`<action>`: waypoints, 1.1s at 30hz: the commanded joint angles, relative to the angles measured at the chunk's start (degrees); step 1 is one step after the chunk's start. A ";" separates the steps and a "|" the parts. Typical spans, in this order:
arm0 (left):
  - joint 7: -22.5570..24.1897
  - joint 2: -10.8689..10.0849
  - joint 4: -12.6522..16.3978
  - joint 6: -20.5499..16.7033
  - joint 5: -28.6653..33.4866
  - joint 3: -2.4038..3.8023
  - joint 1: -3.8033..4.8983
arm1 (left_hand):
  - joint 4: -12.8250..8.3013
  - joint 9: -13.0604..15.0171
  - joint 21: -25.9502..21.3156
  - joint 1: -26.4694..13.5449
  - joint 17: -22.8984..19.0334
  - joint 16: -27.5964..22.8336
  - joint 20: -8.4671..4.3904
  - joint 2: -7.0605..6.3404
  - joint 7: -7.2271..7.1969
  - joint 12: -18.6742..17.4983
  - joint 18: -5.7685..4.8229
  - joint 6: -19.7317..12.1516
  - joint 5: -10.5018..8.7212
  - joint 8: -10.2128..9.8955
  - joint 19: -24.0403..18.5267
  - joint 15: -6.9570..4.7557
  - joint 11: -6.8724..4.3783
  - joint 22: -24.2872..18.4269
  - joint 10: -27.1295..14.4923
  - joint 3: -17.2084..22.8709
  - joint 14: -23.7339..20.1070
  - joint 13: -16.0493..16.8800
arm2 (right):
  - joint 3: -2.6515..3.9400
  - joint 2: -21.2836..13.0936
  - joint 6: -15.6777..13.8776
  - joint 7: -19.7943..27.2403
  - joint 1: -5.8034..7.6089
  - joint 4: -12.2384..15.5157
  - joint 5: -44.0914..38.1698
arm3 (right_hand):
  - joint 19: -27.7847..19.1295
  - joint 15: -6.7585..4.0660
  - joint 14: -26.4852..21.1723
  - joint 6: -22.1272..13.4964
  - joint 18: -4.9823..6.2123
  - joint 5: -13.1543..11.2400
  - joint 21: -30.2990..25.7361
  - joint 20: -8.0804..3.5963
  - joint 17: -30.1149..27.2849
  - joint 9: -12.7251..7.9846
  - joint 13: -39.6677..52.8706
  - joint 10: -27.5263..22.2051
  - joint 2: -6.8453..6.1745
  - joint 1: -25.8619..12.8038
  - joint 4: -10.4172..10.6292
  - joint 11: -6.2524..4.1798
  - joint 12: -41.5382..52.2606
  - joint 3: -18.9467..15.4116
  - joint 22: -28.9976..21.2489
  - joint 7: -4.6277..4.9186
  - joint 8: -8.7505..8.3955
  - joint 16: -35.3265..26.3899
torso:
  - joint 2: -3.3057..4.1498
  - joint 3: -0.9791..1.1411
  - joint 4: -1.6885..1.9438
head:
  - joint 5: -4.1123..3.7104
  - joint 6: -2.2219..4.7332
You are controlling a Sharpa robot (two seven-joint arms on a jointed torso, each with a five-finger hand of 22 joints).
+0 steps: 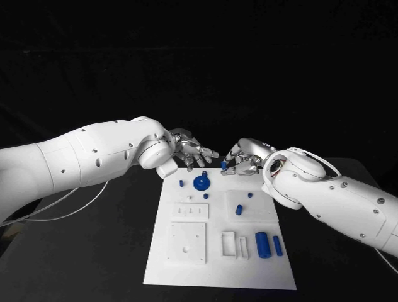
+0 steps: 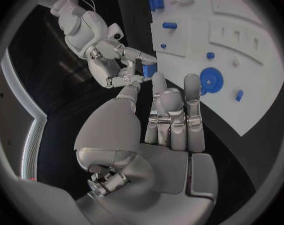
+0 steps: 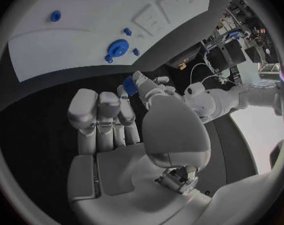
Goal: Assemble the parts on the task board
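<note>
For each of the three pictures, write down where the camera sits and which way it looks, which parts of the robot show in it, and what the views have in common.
Head view: on the robot's head, looking down at the white board; both arms reach in, left hand and right hand beyond its far edge.
Left wrist view: behind the left hand, facing the board and the right hand, which holds a small blue part.
Right wrist view: behind the right hand, facing the board.
Shared: the blue gear.

both hands (image 1: 192,153) (image 1: 241,160) crowding task board (image 1: 219,267) far edge, blue gear (image 1: 202,183) standing there, near half unobstructed
</note>
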 commanded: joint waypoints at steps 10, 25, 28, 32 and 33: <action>-2.58 1.79 -0.47 2.18 -3.87 -0.61 -0.07 | 0.29 2.47 -2.47 0.07 -0.81 0.69 0.09 -1.12 -0.10 -0.15 -0.42 -0.74 -1.22 -0.16 0.63 0.25 -0.28 3.61 2.27 -0.10 -0.90 0.60 | -0.60 1.49 1.85 -1.09 0.50 -0.11 -1.54 | 3.79 -0.34 0.12 0.34 -0.29 0.27 -0.31 -0.31 0.05 0.01 0.07 0.05 -0.34 -0.05 0.02 -0.23 -0.21 0.22 6.78 0.11 0.16 -0.38 | 0.11 -0.02 -0.04 | -0.49 -0.10; -3.89 2.80 -1.06 2.71 -5.04 -1.02 -0.46 | 0.29 1.91 -4.58 0.21 -1.33 0.91 0.17 -1.13 0.03 -0.49 -0.45 -0.91 -2.18 -0.15 1.16 0.32 -0.18 6.43 2.22 -0.07 -1.11 0.80 | -0.73 2.23 2.49 -1.20 0.66 -0.09 -1.87 | 3.78 -0.35 0.12 0.38 -0.25 0.42 -0.39 -0.31 0.05 0.03 0.03 -0.02 -0.24 -0.14 0.05 -0.25 -0.29 0.21 6.74 0.08 0.17 -0.41 | 0.11 -0.03 0.05 | -0.90 -0.29; -3.89 2.91 -1.08 2.74 -5.06 -1.03 -0.47 | 0.15 1.77 -6.21 0.21 -1.52 1.10 0.14 -1.04 0.01 -0.52 -0.50 -0.86 -2.19 -0.16 1.73 0.30 -0.21 8.54 2.29 -0.04 -1.09 0.86 | -0.74 2.40 2.65 -1.22 0.67 -0.12 -2.02 | 3.78 -0.35 0.12 0.38 -0.25 0.42 -0.39 -0.31 0.05 0.03 0.03 -0.02 -0.24 -0.14 0.05 -0.25 -0.29 0.21 6.74 0.08 0.17 -0.41 | 0.13 0.00 0.05 | -0.87 -0.30; -3.86 3.08 -1.06 2.90 -5.08 -1.03 -0.48 | 0.15 1.77 -6.21 0.21 -1.52 1.10 0.14 -1.04 0.01 -0.52 -0.50 -0.86 -2.19 -0.16 1.73 0.30 -0.21 8.54 2.29 -0.04 -1.09 0.86 | -0.78 2.54 2.92 -1.26 0.67 -0.20 -2.19 | 3.78 -0.35 0.12 0.38 -0.25 0.42 -0.39 -0.31 0.05 0.03 0.03 -0.02 -0.24 -0.14 0.05 -0.25 -0.29 0.21 6.74 0.08 0.17 -0.41 | 0.10 -0.01 0.05 | -0.82 -0.32; -3.85 3.13 -1.03 2.96 -5.08 -1.04 -0.48 | 0.10 1.76 -6.78 0.24 -1.49 1.22 0.15 -0.91 0.00 -0.42 -0.54 -0.81 -2.21 -0.14 1.90 0.30 -0.21 9.28 2.23 -0.05 -1.17 0.92 | -0.80 2.57 2.97 -1.28 0.68 -0.22 -2.25 | 3.78 -0.35 0.12 0.38 -0.25 0.42 -0.39 -0.31 0.05 0.03 0.03 -0.02 -0.24 -0.14 0.05 -0.25 -0.29 0.21 6.74 0.08 0.17 -0.41 | 0.10 -0.01 0.05 | -0.82 -0.32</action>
